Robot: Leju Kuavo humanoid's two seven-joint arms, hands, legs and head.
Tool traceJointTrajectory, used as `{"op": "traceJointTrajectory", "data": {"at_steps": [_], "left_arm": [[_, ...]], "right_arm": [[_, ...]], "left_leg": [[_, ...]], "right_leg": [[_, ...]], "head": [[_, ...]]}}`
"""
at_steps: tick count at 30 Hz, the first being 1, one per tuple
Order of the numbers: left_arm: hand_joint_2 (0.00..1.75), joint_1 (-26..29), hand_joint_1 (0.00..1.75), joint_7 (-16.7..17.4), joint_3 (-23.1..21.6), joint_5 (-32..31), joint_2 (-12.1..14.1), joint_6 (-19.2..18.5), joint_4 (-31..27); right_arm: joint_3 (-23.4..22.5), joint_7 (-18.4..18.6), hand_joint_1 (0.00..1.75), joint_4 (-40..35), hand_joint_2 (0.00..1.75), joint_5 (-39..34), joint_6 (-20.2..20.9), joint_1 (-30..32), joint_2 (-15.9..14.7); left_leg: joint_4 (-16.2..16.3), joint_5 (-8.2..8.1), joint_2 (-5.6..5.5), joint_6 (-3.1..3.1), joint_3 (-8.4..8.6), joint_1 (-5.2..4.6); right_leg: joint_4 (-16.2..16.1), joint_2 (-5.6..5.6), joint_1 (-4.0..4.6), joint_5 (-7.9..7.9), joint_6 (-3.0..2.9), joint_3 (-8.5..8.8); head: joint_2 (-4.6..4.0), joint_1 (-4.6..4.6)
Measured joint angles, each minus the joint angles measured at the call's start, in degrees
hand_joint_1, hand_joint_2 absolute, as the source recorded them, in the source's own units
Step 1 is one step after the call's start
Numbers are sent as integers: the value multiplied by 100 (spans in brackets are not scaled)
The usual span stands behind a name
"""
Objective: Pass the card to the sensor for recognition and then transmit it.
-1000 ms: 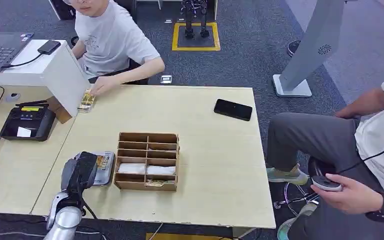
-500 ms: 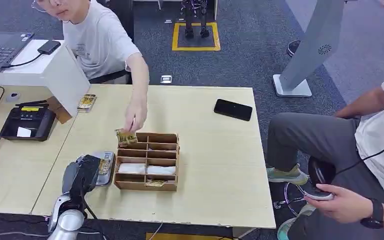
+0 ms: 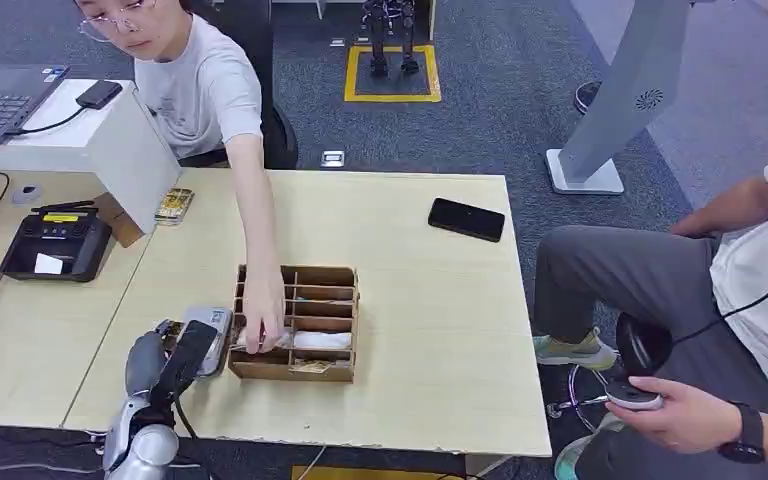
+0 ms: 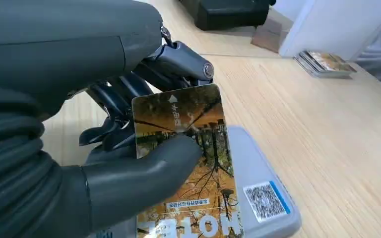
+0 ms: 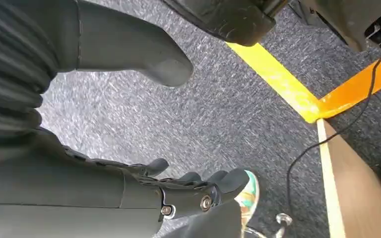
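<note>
The card (image 4: 186,163), golden with autumn trees printed on it, is pinched between the thumb and fingers of the left hand (image 3: 175,355) at the near left of the table (image 3: 430,300), held just above the grey sensor pad (image 4: 258,198), which bears a small QR sticker. Farther left sits a black terminal (image 3: 55,245), and beyond it a stack of cards (image 3: 173,206) lies beside a white box (image 3: 125,150). Just right of the sensor stands a wooden divided tray (image 3: 295,322); a person's hand (image 3: 263,325) reaches into one of its near compartments. A black phone (image 3: 466,219) lies far right on the table. The right hand (image 5: 178,191) hangs over grey carpet (image 5: 218,114), fingers apart and holding nothing.
</note>
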Motion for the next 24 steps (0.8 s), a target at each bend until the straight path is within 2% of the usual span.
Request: {"op": "traceJointTrajectory", "data": {"at_steps": [24], "left_arm": [[175,-121,175,-26,319,-131,-81,46,317]], "right_arm": [[2,94,0,0,175,116,-28,-5,4]], "left_leg": [[-7,6,-1,-10,23,-1]], "right_leg": [[13,-3,-1,0,-2,15]], "head": [[0,-2]]}}
